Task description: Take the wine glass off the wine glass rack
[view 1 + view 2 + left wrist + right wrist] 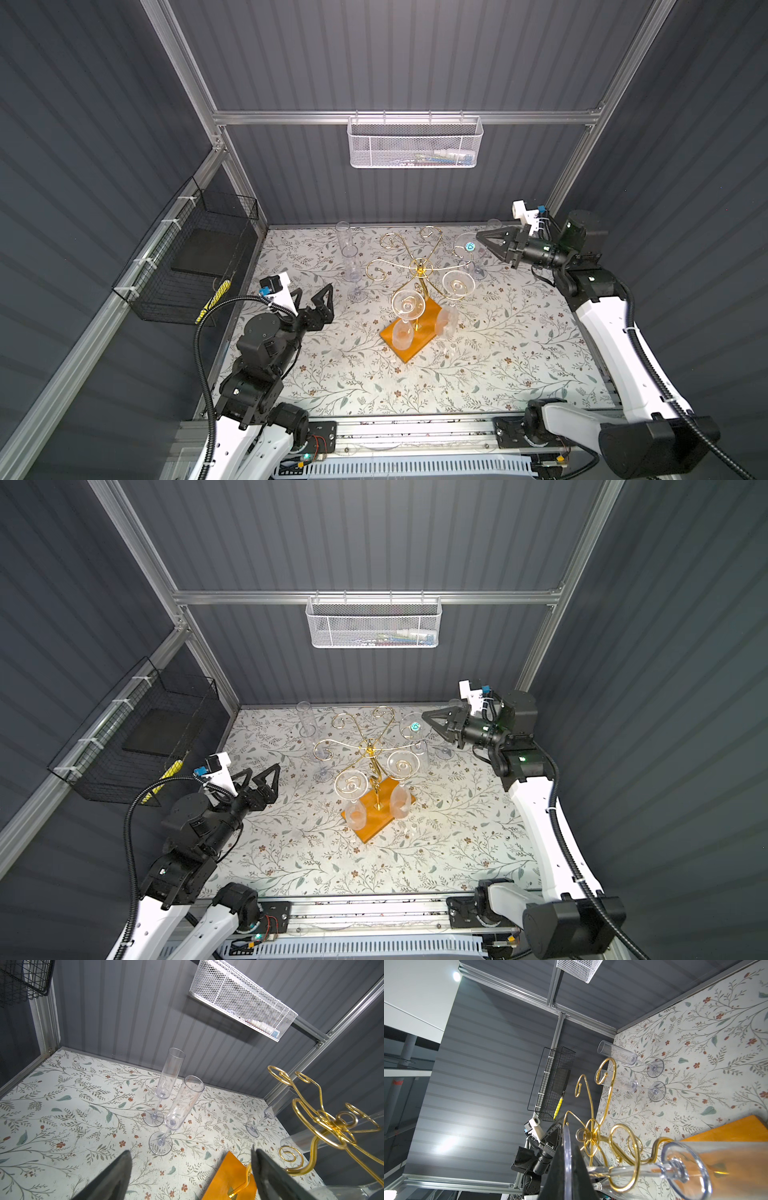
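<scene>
A: What lies closest in the right wrist view?
B: The right fingers (581, 1180), closed on the thin round foot of the wine glass (566, 1142). The foot is pinched edge-on, probably because it is the only part that sits above the wire.
A: And the rack (589, 1135)?
B: Its gold hub is seen just beyond the foot. Whether the foot is clear of its curl cannot be told here.
A: What is shown in the left wrist view?
B: The left fingers (112, 1180) are spread wide, with nothing between them. Two flutes (185, 1103) are stood upright on the bench (62, 1115), apart from the rack's wooden base.
A: And in both top views?
B: The gripped foot is seen at the tip of the wire curl nearest the right fingers, toward the back of the bench. Two other glasses (408, 306) are hung bowl-down by their feet. A sideways slide outward is therefore judged necessary, not a straight lift. The left fingers are held back from the rack, likely so that nothing is knocked.
</scene>
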`<state>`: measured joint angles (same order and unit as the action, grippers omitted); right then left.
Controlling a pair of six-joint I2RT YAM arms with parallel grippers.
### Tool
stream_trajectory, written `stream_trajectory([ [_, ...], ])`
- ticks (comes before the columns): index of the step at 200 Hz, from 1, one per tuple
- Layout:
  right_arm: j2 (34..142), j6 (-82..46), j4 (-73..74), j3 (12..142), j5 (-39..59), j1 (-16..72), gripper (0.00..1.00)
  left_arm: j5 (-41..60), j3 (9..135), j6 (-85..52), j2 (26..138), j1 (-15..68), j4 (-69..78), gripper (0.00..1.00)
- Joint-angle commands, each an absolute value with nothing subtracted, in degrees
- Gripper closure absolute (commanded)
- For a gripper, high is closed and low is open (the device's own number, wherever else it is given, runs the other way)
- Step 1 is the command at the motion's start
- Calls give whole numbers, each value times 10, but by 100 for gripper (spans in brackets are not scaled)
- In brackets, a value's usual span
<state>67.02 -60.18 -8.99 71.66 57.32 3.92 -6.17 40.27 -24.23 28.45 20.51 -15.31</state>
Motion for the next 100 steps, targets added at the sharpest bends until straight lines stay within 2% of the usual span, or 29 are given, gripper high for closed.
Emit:
stream_trajectory([
  [1,652,-617,-76,710,574,47,100,-63,417,-236,279,201,-148,9],
  [100,699,-631,-53,739,547,116,100,-70,417,-227,266,201,-159,7],
])
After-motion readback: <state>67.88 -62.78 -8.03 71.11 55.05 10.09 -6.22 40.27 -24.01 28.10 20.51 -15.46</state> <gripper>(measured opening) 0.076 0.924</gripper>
